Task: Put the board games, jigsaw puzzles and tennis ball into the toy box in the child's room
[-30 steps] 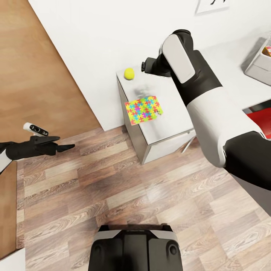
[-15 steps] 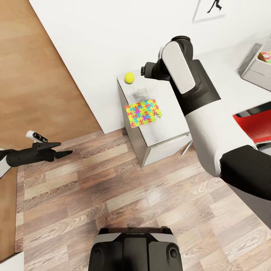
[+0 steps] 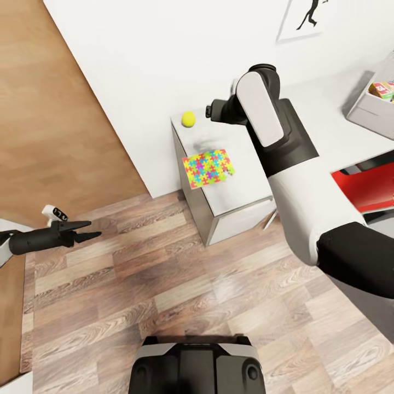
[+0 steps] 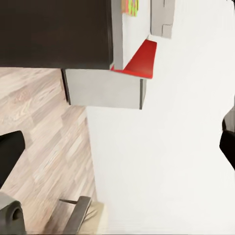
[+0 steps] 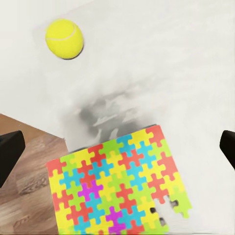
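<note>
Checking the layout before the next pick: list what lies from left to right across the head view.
Left tool over the floor → tennis ball → jigsaw puzzle on the table → right arm → toy box at the right edge.

Wood-plank floor is running across the lower area in mixed brown and grey tones. A plain white wall is standing behind, with a framed picture of a dark figure hanging on it. A tan wooden panel is adjoining the wall at the left. Even, soft light is falling throughout, casting faint shadows.
</note>
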{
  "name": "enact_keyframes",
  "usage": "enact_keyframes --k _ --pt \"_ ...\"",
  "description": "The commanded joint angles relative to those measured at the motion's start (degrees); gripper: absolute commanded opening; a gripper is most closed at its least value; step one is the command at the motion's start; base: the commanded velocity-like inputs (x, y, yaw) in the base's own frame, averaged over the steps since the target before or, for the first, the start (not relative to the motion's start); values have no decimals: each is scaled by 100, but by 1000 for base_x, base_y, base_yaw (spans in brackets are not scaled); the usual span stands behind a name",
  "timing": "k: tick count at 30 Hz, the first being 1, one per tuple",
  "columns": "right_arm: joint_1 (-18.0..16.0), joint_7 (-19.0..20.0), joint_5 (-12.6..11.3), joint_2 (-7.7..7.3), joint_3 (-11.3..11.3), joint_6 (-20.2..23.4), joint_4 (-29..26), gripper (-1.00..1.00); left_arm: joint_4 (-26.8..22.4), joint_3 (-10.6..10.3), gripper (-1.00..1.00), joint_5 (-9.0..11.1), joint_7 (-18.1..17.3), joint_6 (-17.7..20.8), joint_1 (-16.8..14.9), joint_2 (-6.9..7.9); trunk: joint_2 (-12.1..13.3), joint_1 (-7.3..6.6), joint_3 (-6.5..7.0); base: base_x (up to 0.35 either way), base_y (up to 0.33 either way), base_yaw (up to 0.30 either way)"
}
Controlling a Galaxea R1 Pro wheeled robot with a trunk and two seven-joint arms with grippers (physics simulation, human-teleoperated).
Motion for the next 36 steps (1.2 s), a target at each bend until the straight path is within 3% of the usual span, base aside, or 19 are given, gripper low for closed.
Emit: enact_keyframes --k 1,4,15,19,22,26,30,33,36 --pt "8 -59 -52 0 -1 42 -25 100 35 -31 100 -66 -29 -5 -9 6 -9 4 2 0 0 0" --pt "47 -62 -52 0 -61 121 -96 100 198 -15 100 -363 -32 -212 -9 -9 -9 4 30 0 0 0" --pt "85 -64 -44 0 -260 178 -158 100 708 -5 100 -863 56 -477 -8 -87 -9 4 134 0 0 0" --pt "154 -64 -38 0 -266 179 -159 100 856 -2 100 -1229 269 -576 -7 -275 -9 4 172 0 0 0" --pt "177 -64 -36 0 -267 180 -160 100 900 -5 100 -1368 450 -594 -8 -352 -9 4 201 0 0 0" --pt "233 -64 -19 0 -268 177 -157 100 1107 3 100 -1539 1196 -697 -8 -504 -9 4 239 0 0 0" --pt "252 -64 -7 0 -268 170 -153 100 1261 10 100 -1572 1845 -805 -7 -679 -9 4 277 0 0 0" --pt "262 -67 3 0 -268 170 -153 100 1442 11 100 -1583 2609 -948 -7 -943 -9 4 306 0 0 0" --pt "266 -75 6 0 -268 170 -156 100 1579 10 100 -1582 3053 -1067 -7 -1090 -9 4 334 0 0 0"
